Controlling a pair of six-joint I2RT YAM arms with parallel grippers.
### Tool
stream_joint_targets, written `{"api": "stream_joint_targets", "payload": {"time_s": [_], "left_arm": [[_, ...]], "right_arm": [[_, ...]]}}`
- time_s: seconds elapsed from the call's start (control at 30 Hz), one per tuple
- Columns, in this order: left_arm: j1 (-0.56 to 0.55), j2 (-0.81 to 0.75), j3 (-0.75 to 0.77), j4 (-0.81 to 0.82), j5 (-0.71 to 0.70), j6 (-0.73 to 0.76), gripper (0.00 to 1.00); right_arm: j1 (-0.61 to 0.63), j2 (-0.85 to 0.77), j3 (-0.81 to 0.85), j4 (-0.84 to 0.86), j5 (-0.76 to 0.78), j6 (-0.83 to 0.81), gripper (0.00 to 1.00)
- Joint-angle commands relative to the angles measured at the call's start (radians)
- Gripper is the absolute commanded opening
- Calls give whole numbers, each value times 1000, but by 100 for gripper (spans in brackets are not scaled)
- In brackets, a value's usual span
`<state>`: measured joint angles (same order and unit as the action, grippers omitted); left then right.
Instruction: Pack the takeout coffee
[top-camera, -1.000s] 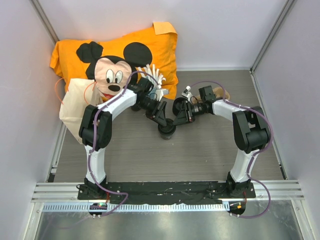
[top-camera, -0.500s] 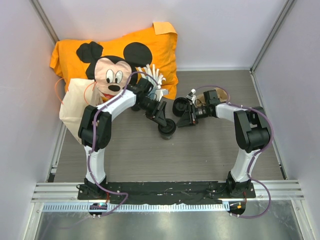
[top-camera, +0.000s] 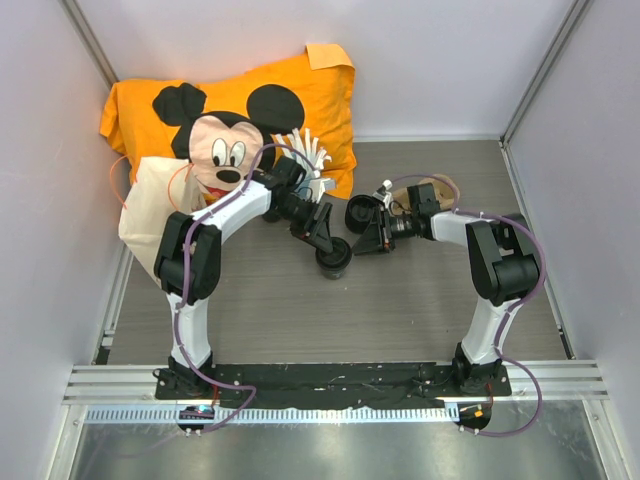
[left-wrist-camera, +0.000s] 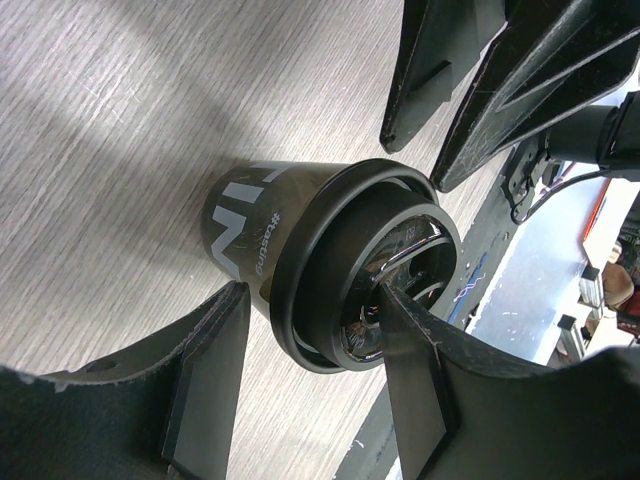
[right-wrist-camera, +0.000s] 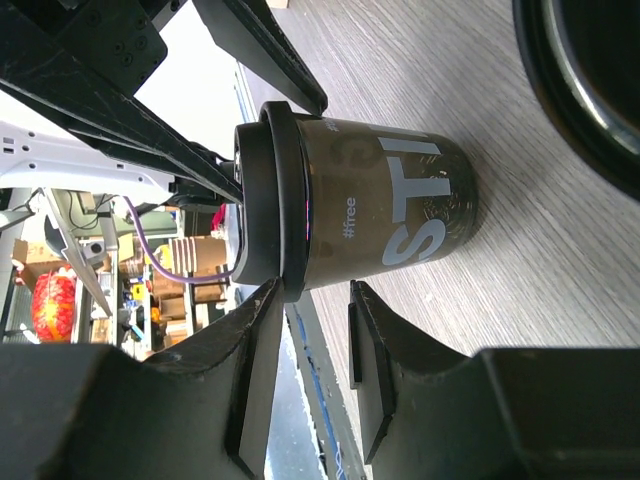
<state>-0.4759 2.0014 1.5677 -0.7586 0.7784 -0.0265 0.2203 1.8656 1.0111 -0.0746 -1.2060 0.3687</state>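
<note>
The takeout coffee (top-camera: 333, 262) stood upright on the bench (top-camera: 400, 310), out in front of both arms and between them. Seen from overhead, the left claw (top-camera: 328, 246) hung right over the cup. The right claw (top-camera: 363, 240) sat just beside it, next to a squat black ring (top-camera: 358, 212). What looked like a pale bag (top-camera: 150, 205) lay at the far left, well apart from the cup.

From the left wrist, the cup's ridged black lid (left-wrist-camera: 320, 270) filled the middle of the view, above a dark body with pale lettering. The left claw's fingers (left-wrist-camera: 205, 390) stood partway apart, one just beside the cup's wall and the other crossing in front of the lid top. Whether they pressed on the cup could not be told.

From the right wrist, the cup stood beyond the right claw's fingers (right-wrist-camera: 255, 370), which were narrow and held nothing.

The step in hand looked like taking hold of the cup, with nothing packed yet. The next move likely called for a firm, level grip on the body below the lid rim. After that, a straight lift, kept upright, toward the bag.
</note>
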Motion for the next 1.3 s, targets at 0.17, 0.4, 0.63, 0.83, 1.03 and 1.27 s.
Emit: {"api": "stream_joint_targets", "payload": {"time_s": [0.17, 0.4, 0.63, 0.83, 1.03, 1.27], "left_arm": [[-6, -4, -23, 16, -117, 4, 57], [-6, -4, -23, 18, -122, 5, 57], [-7, -3, -20, 12, -134, 5, 57], [-12, -7, -46, 12, -159, 16, 56], [-18, -12, -78, 18, -177, 23, 56], [-35, -10, -121, 22, -223, 23, 56]], "right_arm": [[10, -59, -23, 116, -56, 75, 39], [17, -65, -35, 117, -50, 73, 38], [57, -31, -55, 180, -33, 108, 35], [60, -23, -63, 199, -26, 111, 32], [60, -22, -97, 260, -10, 154, 28], [68, -13, -112, 303, 5, 182, 25]]}}
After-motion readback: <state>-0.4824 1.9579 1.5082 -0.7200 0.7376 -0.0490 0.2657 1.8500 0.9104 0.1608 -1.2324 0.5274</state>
